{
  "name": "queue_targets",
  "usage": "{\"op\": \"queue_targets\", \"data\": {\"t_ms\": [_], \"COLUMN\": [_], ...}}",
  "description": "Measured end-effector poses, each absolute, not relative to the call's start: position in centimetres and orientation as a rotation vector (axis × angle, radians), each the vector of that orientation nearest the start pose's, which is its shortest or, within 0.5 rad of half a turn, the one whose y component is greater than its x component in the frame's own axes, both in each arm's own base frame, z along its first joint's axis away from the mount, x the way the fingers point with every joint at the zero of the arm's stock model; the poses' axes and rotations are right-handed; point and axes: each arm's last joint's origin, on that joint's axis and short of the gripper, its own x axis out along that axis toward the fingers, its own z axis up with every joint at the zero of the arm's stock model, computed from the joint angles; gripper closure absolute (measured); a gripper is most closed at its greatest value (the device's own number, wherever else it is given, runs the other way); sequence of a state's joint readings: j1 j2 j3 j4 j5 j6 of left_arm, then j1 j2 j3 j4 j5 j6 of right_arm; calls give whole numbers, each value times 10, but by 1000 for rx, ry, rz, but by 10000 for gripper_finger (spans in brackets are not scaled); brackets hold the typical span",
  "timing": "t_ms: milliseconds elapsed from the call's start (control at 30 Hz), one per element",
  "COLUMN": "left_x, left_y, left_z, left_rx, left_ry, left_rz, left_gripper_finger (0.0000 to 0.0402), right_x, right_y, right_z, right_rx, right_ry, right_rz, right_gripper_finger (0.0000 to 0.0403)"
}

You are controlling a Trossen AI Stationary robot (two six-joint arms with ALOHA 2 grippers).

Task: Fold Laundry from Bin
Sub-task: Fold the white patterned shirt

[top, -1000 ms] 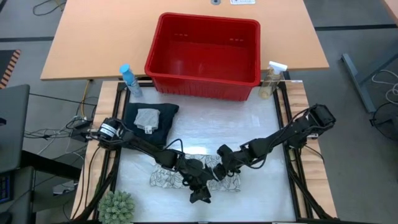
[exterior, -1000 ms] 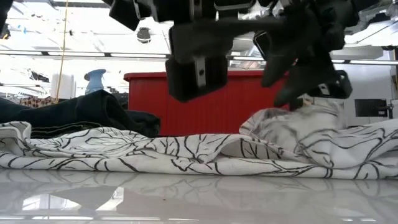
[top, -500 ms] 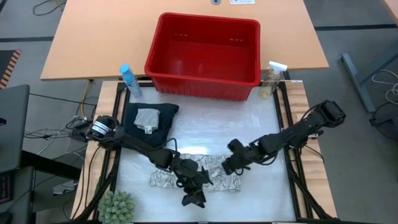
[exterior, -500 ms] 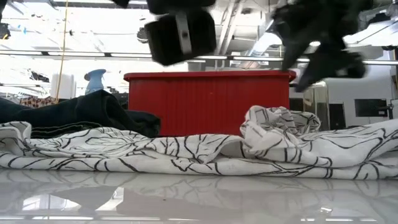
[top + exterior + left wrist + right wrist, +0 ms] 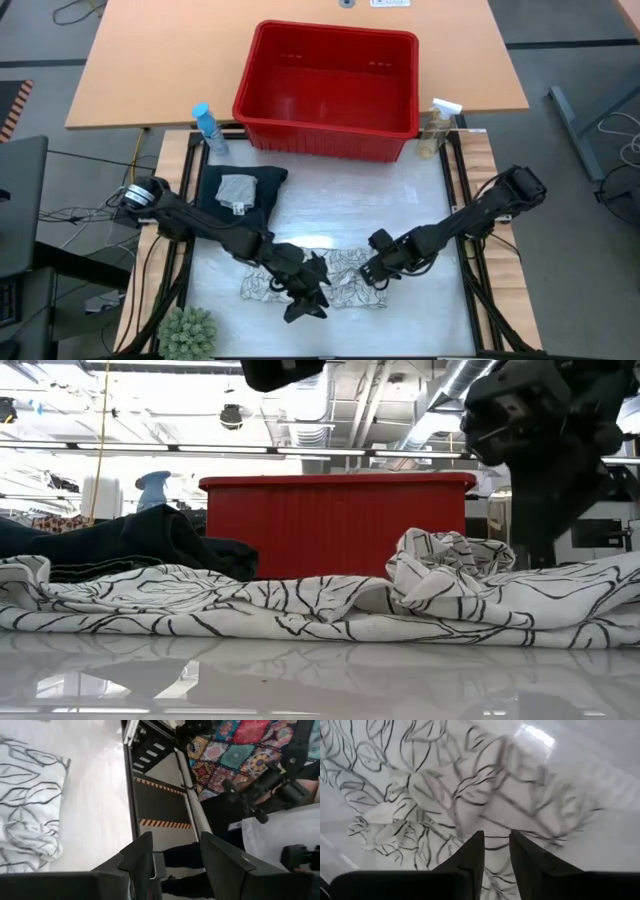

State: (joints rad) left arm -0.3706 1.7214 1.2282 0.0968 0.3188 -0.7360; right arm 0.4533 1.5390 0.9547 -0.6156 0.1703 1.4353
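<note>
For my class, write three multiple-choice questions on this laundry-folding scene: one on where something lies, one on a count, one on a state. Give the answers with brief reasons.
1. Where does the small grey cloth lie?
A. inside the red bin
B. on the dark trousers
C. on the leaf-print cloth

2. How many spray bottles stand by the red bin?
A. one
B. two
C. three

3. What is in the left gripper?
A. the leaf-print cloth
B. the grey cloth
C. nothing

Answers:
1. B: the high view shows it resting on the dark trousers.
2. B: a blue bottle stands at one side of the bin and a clear bottle at the other.
3. C: its fingers stand apart with nothing between them, and the leaf-print cloth lies on the table.
</note>
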Motion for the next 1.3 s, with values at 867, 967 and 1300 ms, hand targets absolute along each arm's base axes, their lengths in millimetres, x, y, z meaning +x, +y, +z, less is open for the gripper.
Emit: {"op": "queue_targets", "data": {"t_ms": [867,967,1300], "left_x": [354,353,341], "left_y": [-149,-151,-160], "left_z": [275,275,287], "left_rx": [-641,-639,-632], "left_ry": [628,636,625], "left_rz": [-503,-528,-576], "left_gripper_finger": [246,246,246], "right_x": [331,336,312], "right_y": [85,77,122], "right_z": [185,189,206], "right_rx": [795,781,766], "right_ry": [966,918,921], "right_rz": [-450,-417,-361], "right_gripper_finger": [288,288,296]}}
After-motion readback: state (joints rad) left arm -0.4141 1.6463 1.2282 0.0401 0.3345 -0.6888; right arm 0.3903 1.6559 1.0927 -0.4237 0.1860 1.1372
